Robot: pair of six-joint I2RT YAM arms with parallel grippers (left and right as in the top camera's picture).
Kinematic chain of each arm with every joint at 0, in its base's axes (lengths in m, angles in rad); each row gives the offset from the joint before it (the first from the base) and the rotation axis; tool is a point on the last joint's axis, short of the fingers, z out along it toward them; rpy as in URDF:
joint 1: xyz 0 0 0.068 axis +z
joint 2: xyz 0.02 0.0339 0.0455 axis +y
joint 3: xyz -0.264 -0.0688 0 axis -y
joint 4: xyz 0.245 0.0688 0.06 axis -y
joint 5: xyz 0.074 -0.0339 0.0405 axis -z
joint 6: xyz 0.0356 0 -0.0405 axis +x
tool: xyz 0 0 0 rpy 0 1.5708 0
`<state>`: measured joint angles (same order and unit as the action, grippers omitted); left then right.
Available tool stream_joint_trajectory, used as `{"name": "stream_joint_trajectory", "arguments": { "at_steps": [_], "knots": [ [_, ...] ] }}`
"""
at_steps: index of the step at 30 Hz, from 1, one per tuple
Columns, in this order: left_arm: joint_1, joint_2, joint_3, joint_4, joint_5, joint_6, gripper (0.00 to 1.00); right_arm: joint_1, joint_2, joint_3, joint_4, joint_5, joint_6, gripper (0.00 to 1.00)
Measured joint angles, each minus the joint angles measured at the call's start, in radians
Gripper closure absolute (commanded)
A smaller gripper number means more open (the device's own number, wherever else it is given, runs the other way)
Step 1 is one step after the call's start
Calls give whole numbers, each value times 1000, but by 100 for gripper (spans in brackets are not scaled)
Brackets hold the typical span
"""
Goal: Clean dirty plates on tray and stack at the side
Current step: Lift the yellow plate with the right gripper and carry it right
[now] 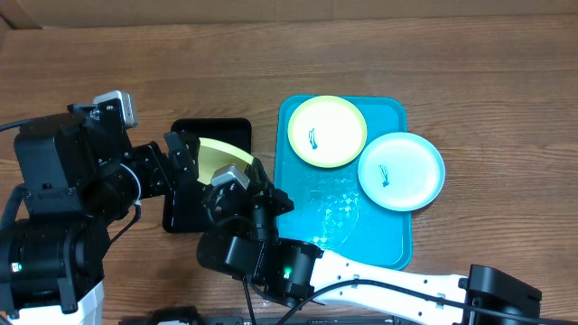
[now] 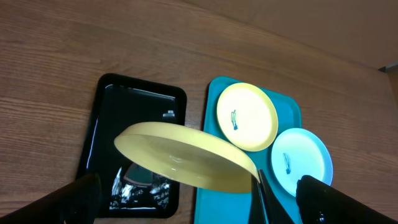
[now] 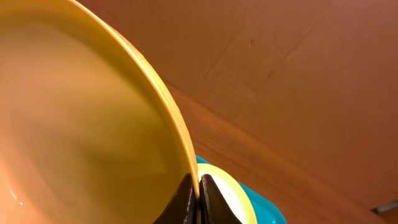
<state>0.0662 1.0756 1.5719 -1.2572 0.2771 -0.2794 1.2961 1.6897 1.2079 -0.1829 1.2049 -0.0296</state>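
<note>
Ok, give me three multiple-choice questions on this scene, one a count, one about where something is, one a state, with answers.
1. How many round plastic plates lie on the large turquoise rectangular plastic tray?
A. one
B. two
C. three

2. Where is the lifted pale yellow plate?
A. on the turquoise tray
B. above the small black rectangular tray
C. flat on the wooden table

3. How do the jaws of the right gripper stand?
A. wide open
B. shut on nothing
C. shut on the lifted plate's rim

Answers:
1 B: a yellow-green plate and a white-bluish plate lie there.
2 B: in the overhead view it covers that tray's right part.
3 C: the right wrist view shows them pinching its edge.
</note>
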Motion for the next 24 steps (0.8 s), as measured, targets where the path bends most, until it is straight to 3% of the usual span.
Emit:
{"name": "stream_joint_trajectory", "arguments": {
  "at_steps": [14,19,24],
  "knots": [
    [0,0,0,0,0,0,0,-7,0,0,9,-16,4,96],
    [0,0,0,0,0,0,0,-65,0,1,-76,-147,117,96],
    [0,0,0,0,0,0,0,-174,-2,1,-191,-423,321,96]
  ]
}}
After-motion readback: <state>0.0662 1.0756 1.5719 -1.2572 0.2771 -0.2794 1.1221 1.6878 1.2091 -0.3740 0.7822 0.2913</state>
